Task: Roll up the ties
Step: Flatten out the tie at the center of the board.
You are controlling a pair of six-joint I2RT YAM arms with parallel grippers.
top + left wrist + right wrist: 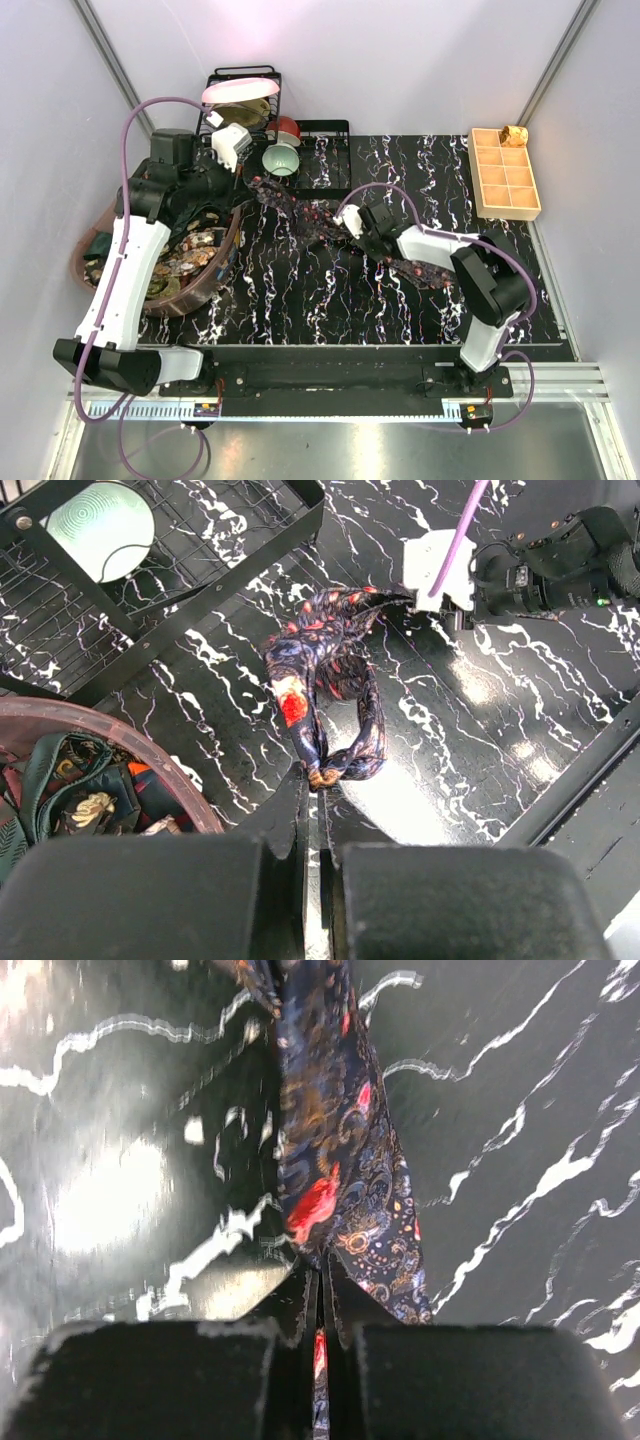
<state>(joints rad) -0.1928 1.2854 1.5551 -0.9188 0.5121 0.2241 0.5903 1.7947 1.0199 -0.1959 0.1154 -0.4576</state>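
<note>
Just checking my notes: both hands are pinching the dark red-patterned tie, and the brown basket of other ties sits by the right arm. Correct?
Not quite. The brown basket of other ties sits by the left arm, as the top view shows. Both the left hand and right hand do pinch the dark red-patterned tie.

No legible text, brand or number in any view. Tick-marked strip (300,408) along the front rail: marks too small to read. Small orange tag (207,407) by the left base: unreadable.
</note>
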